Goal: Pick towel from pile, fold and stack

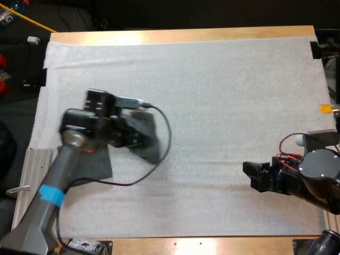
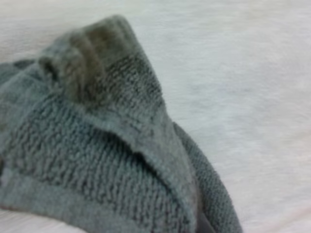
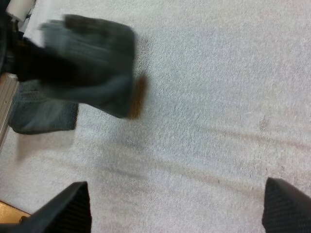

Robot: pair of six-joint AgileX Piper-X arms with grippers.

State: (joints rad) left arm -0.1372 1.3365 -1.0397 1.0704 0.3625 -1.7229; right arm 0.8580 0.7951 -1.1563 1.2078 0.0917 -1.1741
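Observation:
A dark grey-green towel hangs bunched from my left gripper, which is shut on it over the left part of the white mat. Up close the towel shows as thick ribbed folds just above the mat. From the right wrist view the towel is raised off the mat and blurred. Another flat grey-green towel piece lies on the mat under my left arm, separate from the raised one and to the left of it. My right gripper stands open and holds nothing, its fingertips wide apart over bare mat.
A ridged grey metal rail runs along the mat's left edge, close to the flat towel piece. The mat stretches bare between the two grippers. The wooden table edge borders the near side.

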